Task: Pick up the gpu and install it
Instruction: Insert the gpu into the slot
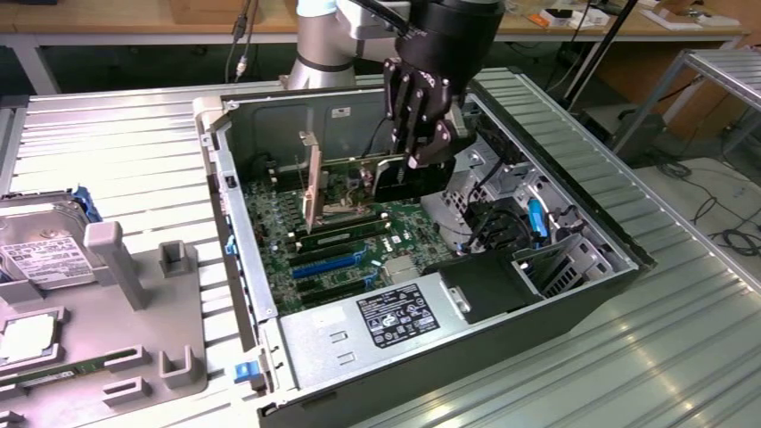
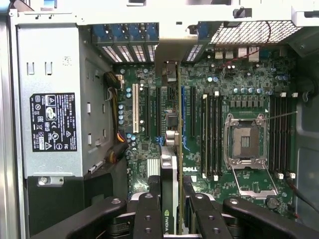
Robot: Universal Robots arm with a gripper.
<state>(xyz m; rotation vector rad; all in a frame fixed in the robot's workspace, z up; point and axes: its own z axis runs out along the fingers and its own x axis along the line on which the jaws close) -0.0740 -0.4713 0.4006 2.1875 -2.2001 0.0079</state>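
Black graphics card (image 1: 411, 183) is off the grey tray (image 1: 131, 294) and inside the open computer case (image 1: 244, 267), so the pick-up step is complete. The claw (image 1: 426, 153) is closed on the card's upper edge. It holds the card upright, edge down, over the green main board (image 1: 327, 259). In the wrist view the graphics card (image 2: 169, 167) runs edge-on between the fingers (image 2: 147, 214), one on each face, in line with the long expansion slots. The bracket (image 1: 312, 174) points toward the rear wall of the case.

Installation is judged unfinished. The card appears to stand over the slots rather than pressed home, and the bracket looks apart from the rear wall openings. Whether the lower edge touches a slot cannot be told.

Clearances:
- The power supply (image 1: 393, 321) fills the case corner nearest the exterior camera, well apart from the card.
- The processor socket (image 2: 245, 142) and memory slots (image 2: 212, 134) lie beside the card's line. They sit low on the board and appear to leave open room on that side.
- The cables (image 1: 505, 223) hang along the case wall on the exterior view's right, near the claw. This is judged the tightest side.
- The hard drive (image 1: 42, 259) rests in the tray at the worktop (image 1: 666, 357) edge on the exterior view's left, well apart from the case.
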